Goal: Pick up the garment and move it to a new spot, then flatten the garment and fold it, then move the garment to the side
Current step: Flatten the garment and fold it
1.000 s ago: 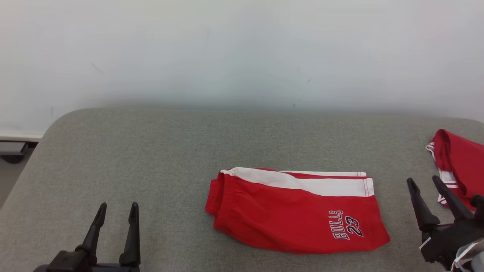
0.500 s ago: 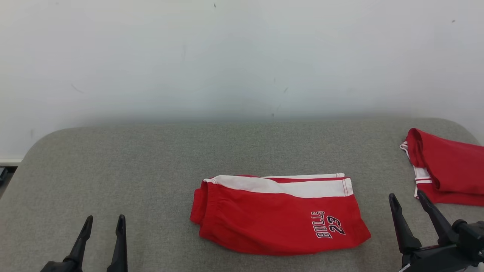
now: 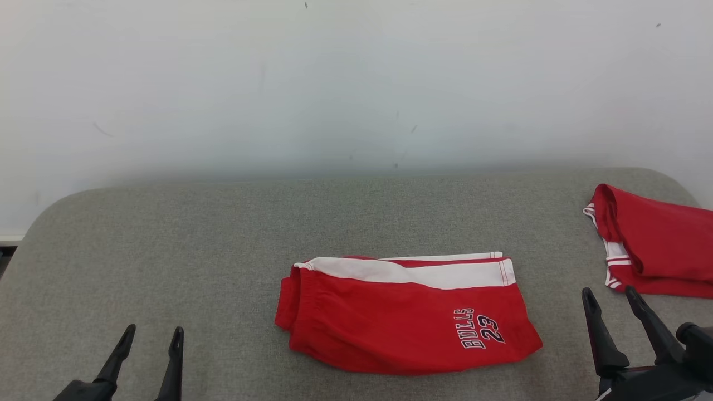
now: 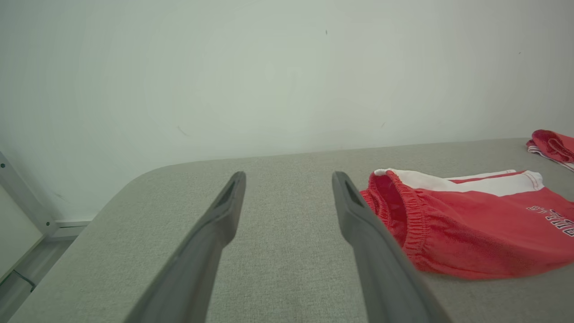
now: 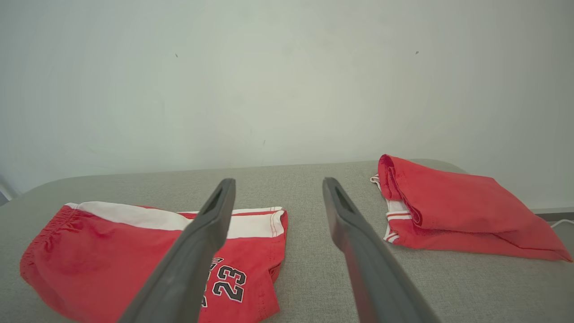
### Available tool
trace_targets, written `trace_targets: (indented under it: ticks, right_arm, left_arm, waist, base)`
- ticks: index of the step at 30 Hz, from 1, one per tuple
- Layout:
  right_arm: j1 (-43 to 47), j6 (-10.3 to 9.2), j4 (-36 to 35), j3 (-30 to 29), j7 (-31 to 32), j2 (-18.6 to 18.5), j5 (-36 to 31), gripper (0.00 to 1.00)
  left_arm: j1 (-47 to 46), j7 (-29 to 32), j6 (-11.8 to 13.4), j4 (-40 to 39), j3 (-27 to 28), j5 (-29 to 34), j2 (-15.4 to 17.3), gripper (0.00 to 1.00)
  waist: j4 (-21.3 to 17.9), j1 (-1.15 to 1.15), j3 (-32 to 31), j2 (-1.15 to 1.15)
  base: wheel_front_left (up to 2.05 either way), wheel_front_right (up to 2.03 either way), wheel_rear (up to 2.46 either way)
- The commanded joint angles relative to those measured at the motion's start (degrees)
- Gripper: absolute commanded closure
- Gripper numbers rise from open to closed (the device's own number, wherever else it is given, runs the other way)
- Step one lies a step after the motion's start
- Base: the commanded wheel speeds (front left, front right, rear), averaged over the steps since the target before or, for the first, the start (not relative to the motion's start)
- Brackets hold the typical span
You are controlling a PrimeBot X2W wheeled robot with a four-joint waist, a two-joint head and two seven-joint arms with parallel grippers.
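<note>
Down at the lower left of the head view, the left claw (image 3: pixel 155 329) is hanging above the grey bench (image 3: pixel 167 250), its two dark fingers spread apart with nothing between them. Opposite it, at the lower right, the right claw (image 3: pixel 608 291) is likewise standing wide open and gripping nothing, its fingers leaning up and slightly leftward.

Between the two claws, somewhat nearer the right one, the folded red shorts (image 3: pixel 406 317) are lying flat on the bench, touching neither claw. Their gathered elastic waistband is facing the left claw, showing just to the right of its right finger in the left wrist view. The hem end, with the white side panel and the "BULLS 23" print (image 3: pixel 482 328), is pointing toward the right claw.

Beyond the right claw's tips and off to its right, a second red garment (image 3: pixel 657 245) with white trim is resting folded near the bench's rounded far corner, well apart from the shorts. Behind the bench a plain pale wall (image 3: pixel 356 83) is standing.
</note>
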Motion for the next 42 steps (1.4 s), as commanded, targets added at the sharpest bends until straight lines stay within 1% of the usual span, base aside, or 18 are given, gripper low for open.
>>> trace_targets:
  ticks: [1,3,5,10,18,26,31,32,35,41,42]
  right_arm:
    - [0.13,-0.05,-0.69,-0.56,0.44,0.4,-0.48,0.0]
    - [0.54,-0.05,-1.14,-0.94,1.99,0.86,-0.9,0.0]
    - [0.6,-0.05,-1.84,-1.26,2.75,1.29,-1.22,0.0]
    - [0.96,-0.05,-3.01,-1.41,4.4,1.92,-1.57,0.0]
    - [0.67,-0.05,-3.81,-1.66,5.76,2.46,-1.94,0.0]
    - [-0.88,-0.05,-0.42,-1.23,7.76,2.22,-0.99,0.0]
    - [-4.59,-0.05,6.59,0.11,7.79,1.91,-0.95,0.0]
    - [-6.38,-0.05,10.26,0.65,7.78,1.27,-0.79,0.0]
    - [-9.81,-0.04,15.93,1.24,7.16,0.89,-0.11,0.0]
    - [-16.69,-0.05,28.81,4.07,5.71,-1.71,0.44,0.0]
    - [-18.02,-0.05,30.89,4.21,5.28,-1.7,1.19,0.0]
  left_arm:
    - [0.72,0.5,0.28,-0.54,0.23,0.3,0.48,0.0]
    - [1.05,1.51,0.33,-0.91,0.1,0.73,1.29,0.0]
    - [1.04,2.14,0.33,-1.62,0.19,0.23,1.32,0.0]
    - [1.57,3.52,1.26,-3.25,0.88,-0.35,1.72,0.0]
    - [2.25,3.31,2.31,-4.29,1.79,-1.48,1.58,0.0]
    - [1.64,2.38,2.31,-4.58,1.4,-2.3,0.95,0.0]
    - [0.7,1.92,2.29,-3.92,0.83,-2.54,0.54,0.0]
    - [0.25,1.87,2.2,-3.67,0.38,-2.44,0.46,0.0]
    - [0.01,1.76,2.42,-3.41,0.29,-2.3,0.52,0.0]
    - [-0.44,1.43,2.29,-3.03,-0.32,-2.52,0.36,0.0]
    - [-0.48,1.43,2.31,-3.01,-0.46,-2.56,0.28,0.0]
  waist:
    - [0.07,0.0,0.12,0.0]
    - [0.16,0.0,0.21,0.0]
    - [0.24,0.0,0.27,0.0]
    - [0.35,0.0,0.22,0.0]
    - [0.16,0.0,0.25,0.0]
    - [0.61,0.0,0.87,0.0]
    - [1.52,0.0,1.44,0.0]
    - [2.16,0.0,1.53,0.0]
    - [2.87,0.0,1.7,0.0]
    - [4.18,0.0,2.34,0.0]
    - [4.36,0.0,2.5,0.0]
  base:
    - [0.0,0.0,0.0]
    - [0.0,0.0,0.0]
    - [0.0,0.0,0.0]
    - [0.0,0.0,0.0]
    - [0.0,0.0,0.0]
    - [0.0,0.0,0.0]
    - [0.0,0.0,0.0]
    - [0.0,0.0,0.0]
    - [0.0,0.0,0.0]
    - [0.0,0.0,0.0]
    - [0.0,0.0,0.0]
